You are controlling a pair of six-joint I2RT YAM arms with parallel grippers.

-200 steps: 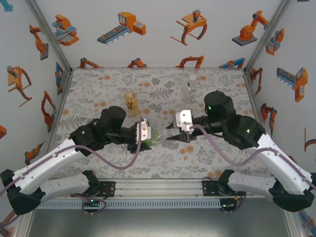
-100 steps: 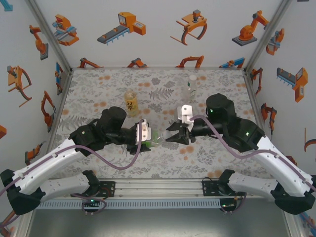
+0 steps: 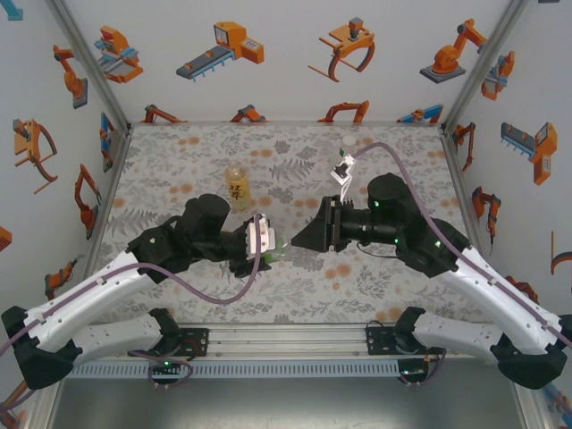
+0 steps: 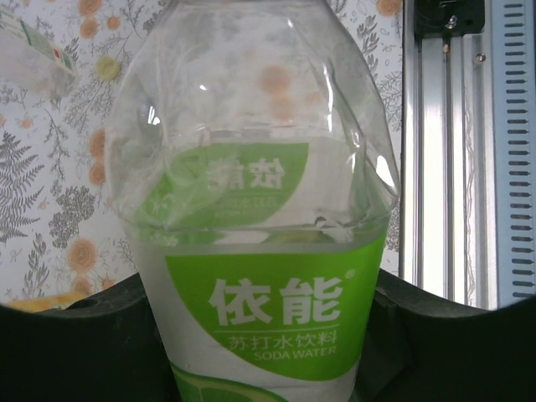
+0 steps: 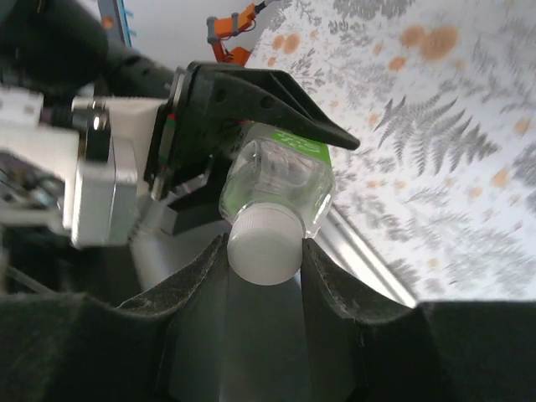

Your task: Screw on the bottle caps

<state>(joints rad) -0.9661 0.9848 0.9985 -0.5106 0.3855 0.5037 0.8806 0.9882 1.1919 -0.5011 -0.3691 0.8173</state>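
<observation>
**Both claws on the green-label bottle**

My left gripper (image 3: pixel 268 252) is pressed tight around the body of the green-label bottle (image 4: pixel 264 276), holding it tipped on its side above the middle of the table (image 3: pixel 179 170), nearer the front edge. My right gripper (image 3: pixel 302 238) meets it neck-on, with its two fingers pinching the white cap (image 5: pixel 263 243) that sits on the bottle's mouth. The amber bottle (image 3: pixel 236 185) stands upright left of centre, well apart. The clear bottle (image 3: pixel 349 146) stands near the back edge, right of centre.
</observation>
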